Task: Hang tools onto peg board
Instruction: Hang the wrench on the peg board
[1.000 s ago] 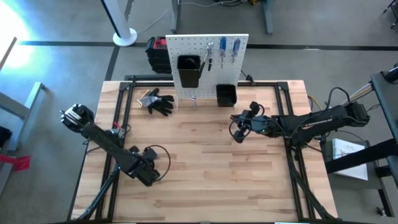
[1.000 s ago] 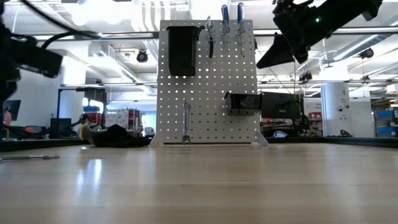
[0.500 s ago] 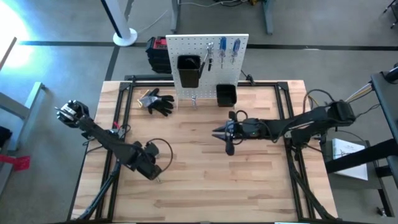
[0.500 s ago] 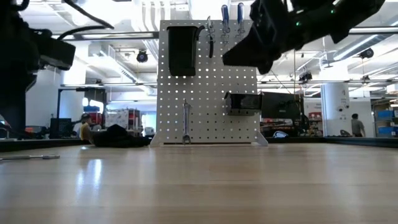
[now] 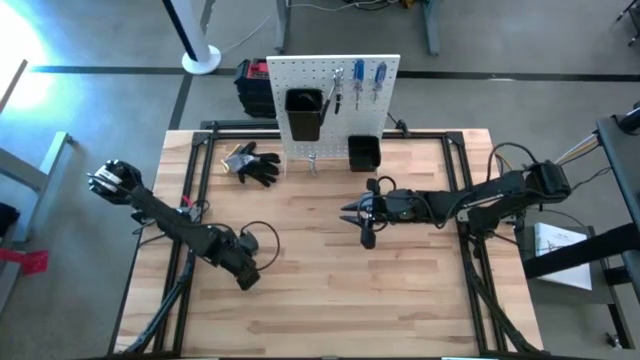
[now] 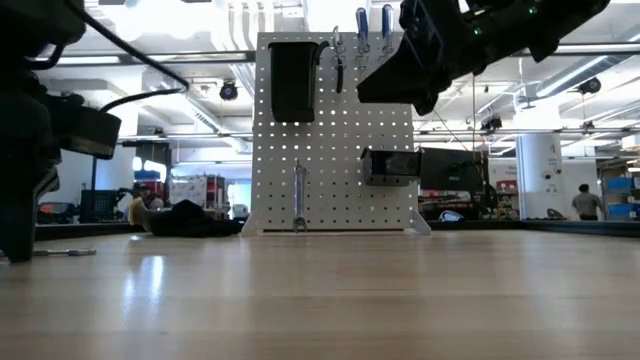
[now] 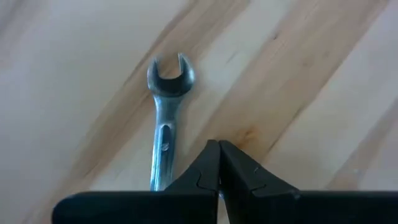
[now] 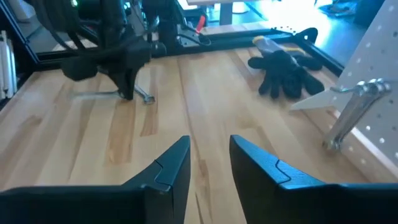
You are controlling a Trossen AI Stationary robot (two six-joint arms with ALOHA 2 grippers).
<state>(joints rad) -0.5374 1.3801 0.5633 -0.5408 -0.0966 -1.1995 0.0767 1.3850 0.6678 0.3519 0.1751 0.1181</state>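
Silver wrench (image 7: pixel 164 118) flat on table (image 5: pixel 330 290), just beside left claw (image 7: pixel 219 163), tips pressed together, empty; pickup step; next: spread, straddle shank; right claw (image 8: pixel 208 163) spread, idle.

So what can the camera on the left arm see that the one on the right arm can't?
Only the left wrist view shows the wrench's open jaw end close up, lying flat on the table just beyond the shut left gripper. Only the right wrist view shows the black gloves, the peg board and the open right gripper. Both show the wrench and wooden tabletop.
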